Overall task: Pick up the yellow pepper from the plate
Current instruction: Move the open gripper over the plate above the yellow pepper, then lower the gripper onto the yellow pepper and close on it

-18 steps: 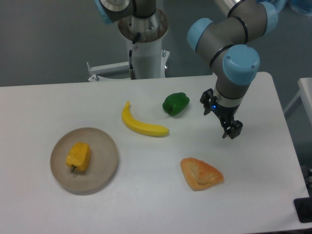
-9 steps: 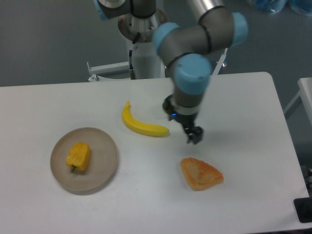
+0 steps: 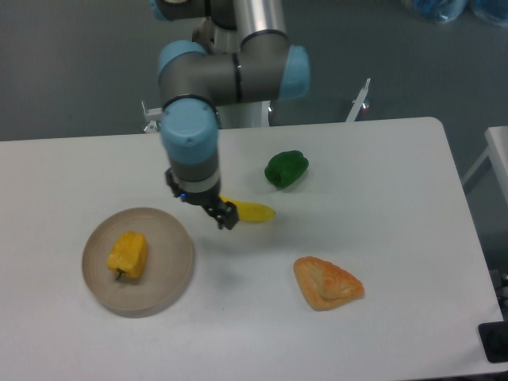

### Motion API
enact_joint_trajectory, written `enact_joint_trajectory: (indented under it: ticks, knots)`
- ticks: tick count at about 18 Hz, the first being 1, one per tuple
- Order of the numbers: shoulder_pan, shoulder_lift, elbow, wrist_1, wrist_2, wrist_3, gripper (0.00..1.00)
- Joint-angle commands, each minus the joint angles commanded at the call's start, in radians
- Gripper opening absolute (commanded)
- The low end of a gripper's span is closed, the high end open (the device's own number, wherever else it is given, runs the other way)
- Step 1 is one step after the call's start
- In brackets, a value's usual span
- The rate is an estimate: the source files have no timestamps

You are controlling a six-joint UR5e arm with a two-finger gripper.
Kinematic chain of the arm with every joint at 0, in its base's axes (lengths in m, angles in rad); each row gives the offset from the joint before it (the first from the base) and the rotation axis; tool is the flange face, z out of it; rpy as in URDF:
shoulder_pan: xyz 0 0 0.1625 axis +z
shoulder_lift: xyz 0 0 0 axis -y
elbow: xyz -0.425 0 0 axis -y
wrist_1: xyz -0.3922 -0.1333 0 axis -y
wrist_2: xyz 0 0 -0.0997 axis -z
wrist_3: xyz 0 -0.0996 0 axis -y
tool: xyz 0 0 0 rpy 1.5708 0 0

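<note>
The yellow pepper [image 3: 128, 254] lies on the left half of the round beige plate [image 3: 171, 270] at the table's left. My gripper [image 3: 225, 217] hangs above the table just right of the plate's upper right rim, over the banana. It holds nothing. Its fingers are small and dark, and they stand wide open.
A yellow banana [image 3: 252, 211] lies partly hidden behind the gripper and wrist. A green pepper [image 3: 286, 168] sits further back right. A golden pastry [image 3: 326, 282] lies at the front right. The arm's base [image 3: 238, 95] stands at the table's back edge.
The arm has swept left across the table, from beside the green pepper, past the pastry side, to just right of the plate. None of the objects has moved.
</note>
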Motion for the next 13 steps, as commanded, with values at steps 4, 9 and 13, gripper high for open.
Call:
enact_joint_trajectory:
  ticks: [4,9,13]
  knots:
    - [-0.046,-0.038,-0.006,0.155,-0.045,-0.25,1.0]
    - [-0.077,-0.068,-0.011,0.174,-0.043,-0.358,1.0]
    - [-0.104,-0.095,-0.014,0.174,-0.042,-0.381,1.0]
